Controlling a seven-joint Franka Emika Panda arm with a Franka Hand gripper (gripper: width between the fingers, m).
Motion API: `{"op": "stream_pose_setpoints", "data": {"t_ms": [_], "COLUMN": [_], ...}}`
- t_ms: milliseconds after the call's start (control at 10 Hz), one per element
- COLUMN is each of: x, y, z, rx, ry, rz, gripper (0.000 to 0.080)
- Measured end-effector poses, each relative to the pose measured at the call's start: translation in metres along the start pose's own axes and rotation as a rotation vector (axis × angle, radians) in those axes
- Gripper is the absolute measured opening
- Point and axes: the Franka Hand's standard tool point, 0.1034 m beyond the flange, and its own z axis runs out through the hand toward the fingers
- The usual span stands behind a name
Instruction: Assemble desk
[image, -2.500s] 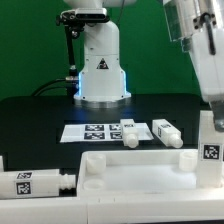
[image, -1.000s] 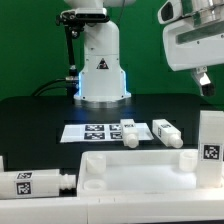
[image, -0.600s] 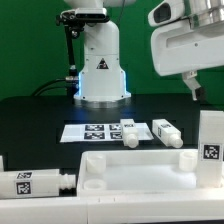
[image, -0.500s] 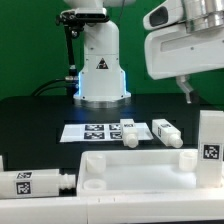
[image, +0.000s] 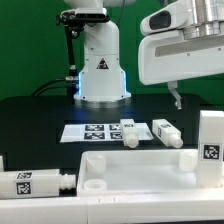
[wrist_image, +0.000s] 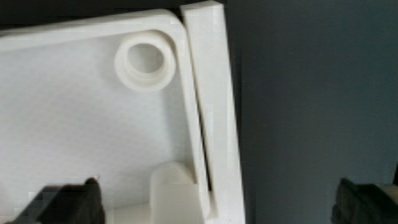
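Note:
The desk's white tabletop panel (image: 140, 172) lies flat at the front of the black table, underside up with raised corner sockets. In the wrist view I see its corner, with a round socket (wrist_image: 143, 60) and the raised rim (wrist_image: 208, 110). My gripper (image: 176, 97) hangs high at the exterior view's right, above the panel's right end, open and empty. In the wrist view the gripper (wrist_image: 222, 205) shows its dark fingertips (wrist_image: 68, 203) wide apart, with the rim between them far below. Two legs (image: 128, 132) (image: 166, 131) lie by the marker board.
The marker board (image: 92, 131) lies behind the panel. Another tagged leg (image: 30, 183) lies at the front left. A tall white tagged leg (image: 210, 142) stands at the right edge. The robot base (image: 100, 65) stands at the back centre.
My gripper has moved toward the exterior view's left and slightly higher, coming over the panel's right end. The parts on the table have not moved.

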Motion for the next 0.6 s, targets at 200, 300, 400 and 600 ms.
{"op": "stream_pose_setpoints", "data": {"t_ms": [200,300,400,600], "x": [-0.014,-0.033,-0.046,-0.052], "y": [0.003,0.003,0.005,0.010], "z": [0.007,0.014,0.020,0.023], "rx": [-0.009,-0.024,-0.034,-0.040], "ry": [-0.025,-0.056,-0.073,-0.076], "rz": [-0.133,-0.208,-0.248,-0.249], "gripper": [0.0648,0.0648,0.0648,0.0648]}}
